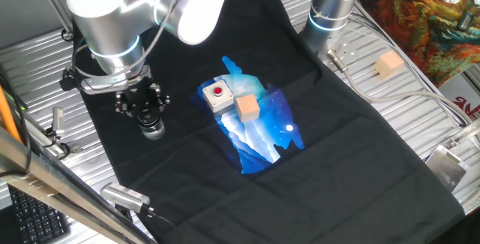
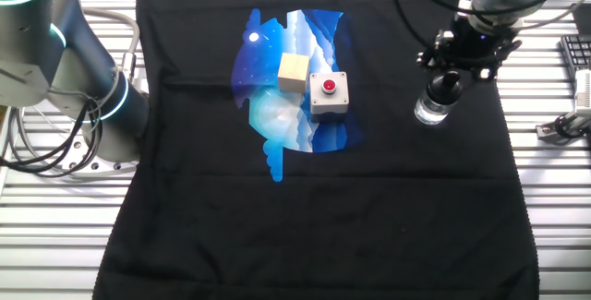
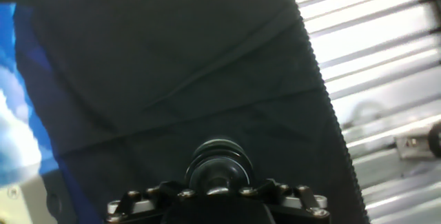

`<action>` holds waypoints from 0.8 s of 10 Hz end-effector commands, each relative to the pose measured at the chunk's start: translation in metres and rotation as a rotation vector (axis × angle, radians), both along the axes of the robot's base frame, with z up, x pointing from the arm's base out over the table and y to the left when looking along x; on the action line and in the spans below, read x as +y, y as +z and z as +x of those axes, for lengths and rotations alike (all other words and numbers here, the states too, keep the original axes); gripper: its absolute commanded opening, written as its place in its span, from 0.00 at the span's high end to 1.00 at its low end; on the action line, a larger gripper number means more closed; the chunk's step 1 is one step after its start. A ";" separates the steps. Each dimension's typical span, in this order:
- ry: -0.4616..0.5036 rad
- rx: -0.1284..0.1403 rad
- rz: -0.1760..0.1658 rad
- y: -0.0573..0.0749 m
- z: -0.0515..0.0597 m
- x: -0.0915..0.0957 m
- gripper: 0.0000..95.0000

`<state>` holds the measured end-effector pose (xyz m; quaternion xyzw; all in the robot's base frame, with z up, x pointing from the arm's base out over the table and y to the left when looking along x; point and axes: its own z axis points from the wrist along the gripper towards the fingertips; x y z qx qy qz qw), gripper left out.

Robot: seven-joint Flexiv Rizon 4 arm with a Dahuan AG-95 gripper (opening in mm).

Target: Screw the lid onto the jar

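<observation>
The jar (image 2: 429, 112), small and of clear glass, stands upright on the black cloth (image 2: 305, 217) near its edge; in the one fixed view the jar (image 1: 153, 130) is at the left. The black lid (image 2: 445, 86) sits on top of it, tilted slightly. My gripper (image 2: 451, 75) comes down from above and is shut on the lid. In the hand view the round black lid (image 3: 219, 163) shows just beyond my gripper (image 3: 219, 182), and the jar is hidden under it. My gripper (image 1: 146, 113) reaches down from the silver wrist.
A grey box with a red button (image 2: 329, 92) and a tan wooden cube (image 2: 294, 71) stand on the blue print at the cloth's middle. A second cube (image 1: 388, 64) lies on the metal table. Another arm's base (image 2: 88, 78) stands at the far side.
</observation>
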<state>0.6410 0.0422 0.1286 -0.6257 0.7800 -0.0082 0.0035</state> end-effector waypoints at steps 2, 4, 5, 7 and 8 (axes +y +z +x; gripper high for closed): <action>0.194 -0.002 -0.015 0.000 0.001 0.000 0.20; 0.252 -0.004 -0.016 0.001 0.001 0.001 0.20; 0.290 -0.005 -0.015 0.001 0.002 0.001 0.20; 0.354 -0.009 -0.017 0.001 0.003 0.002 0.20; 0.411 -0.010 -0.018 0.001 0.003 0.003 0.20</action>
